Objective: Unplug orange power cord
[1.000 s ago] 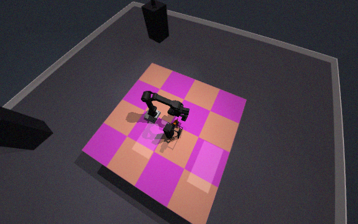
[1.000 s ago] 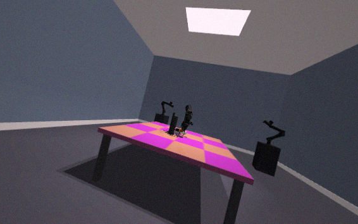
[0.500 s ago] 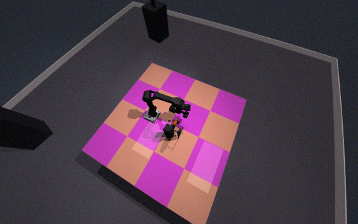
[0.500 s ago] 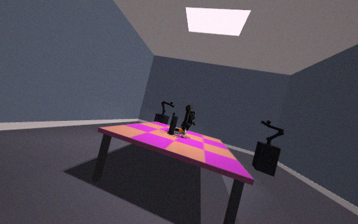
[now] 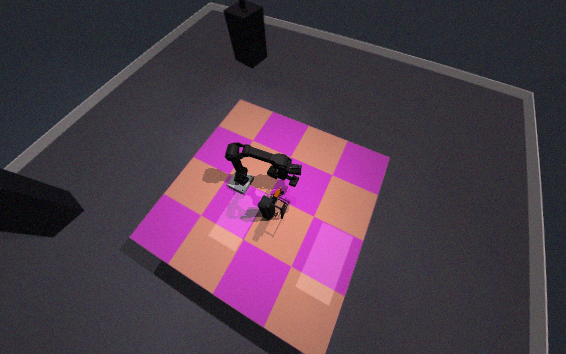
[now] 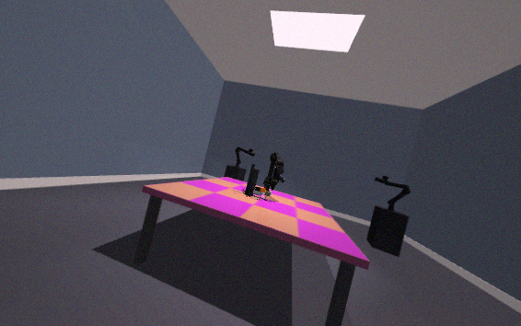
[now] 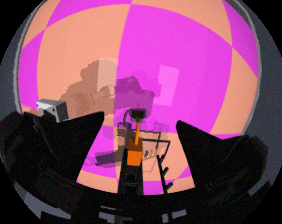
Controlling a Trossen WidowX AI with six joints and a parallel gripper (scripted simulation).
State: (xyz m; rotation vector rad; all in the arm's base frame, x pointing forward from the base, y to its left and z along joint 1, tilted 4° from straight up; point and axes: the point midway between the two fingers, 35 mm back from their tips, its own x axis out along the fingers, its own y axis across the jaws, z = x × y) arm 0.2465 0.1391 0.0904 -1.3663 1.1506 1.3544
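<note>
Hovering w/ fingers spread wide, empty, above orange plug beside black power strip

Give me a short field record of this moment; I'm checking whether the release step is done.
gripper: open, jaws wide apart, nothing between them
orange plug: lies low between the jaws in the wrist view, not held
gripper versus plug: apart; the top view shows the gripper up and away from the orange plug
power strip: dark block on the table beside the plug
plug seated or out: cannot tell
</note>
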